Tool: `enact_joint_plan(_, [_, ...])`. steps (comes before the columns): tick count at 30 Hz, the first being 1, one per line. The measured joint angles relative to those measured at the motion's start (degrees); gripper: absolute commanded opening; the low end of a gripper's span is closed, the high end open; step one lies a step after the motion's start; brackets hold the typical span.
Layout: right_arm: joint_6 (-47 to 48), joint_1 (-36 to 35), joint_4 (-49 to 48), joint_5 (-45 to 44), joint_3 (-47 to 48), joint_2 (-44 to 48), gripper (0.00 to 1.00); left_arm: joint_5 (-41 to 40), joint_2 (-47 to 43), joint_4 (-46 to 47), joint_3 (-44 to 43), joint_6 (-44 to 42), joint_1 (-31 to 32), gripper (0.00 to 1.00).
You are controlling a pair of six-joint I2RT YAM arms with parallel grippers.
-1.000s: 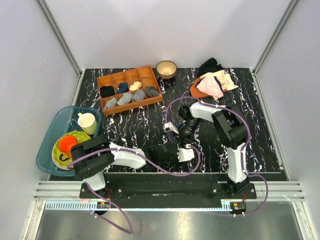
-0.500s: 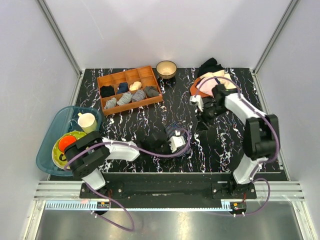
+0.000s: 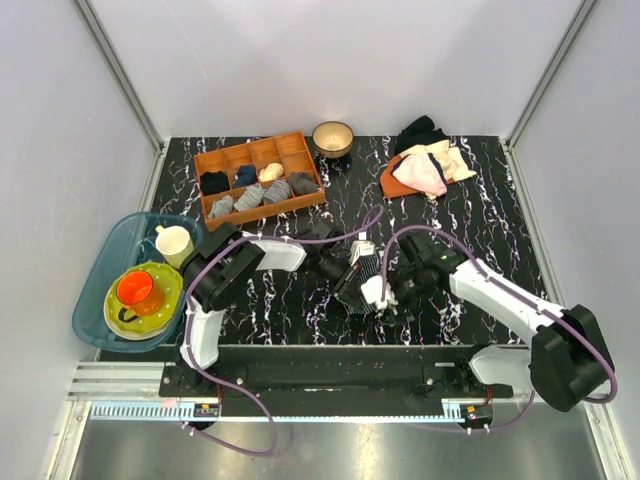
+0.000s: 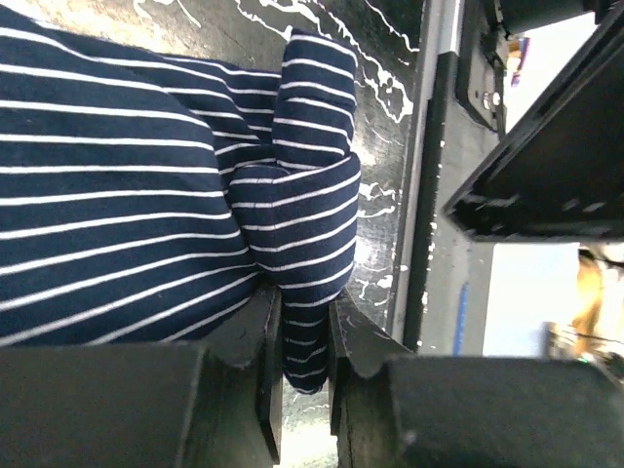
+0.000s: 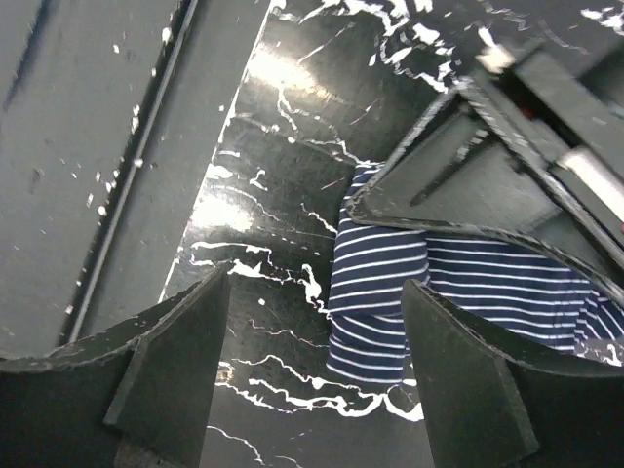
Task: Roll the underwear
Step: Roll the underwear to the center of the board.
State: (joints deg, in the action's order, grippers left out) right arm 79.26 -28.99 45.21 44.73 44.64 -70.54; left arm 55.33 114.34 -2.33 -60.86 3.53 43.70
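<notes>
The underwear is a navy cloth with fine pale stripes, bunched at the front middle of the table. In the left wrist view it fills the left side, partly folded over itself. My left gripper is shut on a narrow fold of it, and shows in the top view too. My right gripper is open and empty, low over the table, with the free end of the underwear just ahead of its right finger. In the top view it is right beside the left gripper.
A wooden divided tray with small cloth rolls stands at the back left, a bowl just right of it. A pile of pink, cream and dark garments lies at the back right. A teal basin with a cup and plates is at the left. The table's front rail is close.
The right arm swung from the garment pile at the back right down to the front middle, beside the underwear. The left arm folded back, its gripper staying on the underwear.
</notes>
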Motion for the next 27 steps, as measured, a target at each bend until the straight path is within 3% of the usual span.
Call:
enact_joint_plan(5, [2.9,-5.4,-7.4,-7.0,-2.0,-3.0,0.78,5.4,4.6,-7.5,-5.6,0.0,-1.6,0.08])
enact_joint_plan(11, [5.1,-7.1,-15.4,-13.3,-4.5,-6.8,0.77,9.0,7.0,-11.5,-7.5,0.9,-3.2,0.12])
enact_joint_plan(15, [6.0,-7.6,-18.1,-15.7,-5.9,-9.3,0.70,9.4,7.7,-12.6,-8.4,2.3,-3.4,0.22])
enact_joint_plan(21, [5.5,-8.2,-20.5,-16.9,-4.8,-12.2,0.33,7.5,6.2,-7.9,-6.0,7.6,-3.6,0.43])
enact_joint_plan(23, [4.5,-8.2,-20.2,-17.2,-3.7,-13.6,0.27,5.0,3.0,-3.7,-2.4,10.2,-3.7,0.46])
enact_joint_plan(27, [2.1,-8.2,-18.6,-17.5,-2.3,-14.1,0.24,-3.1,-7.9,4.6,6.7,13.0,-5.4,0.53])
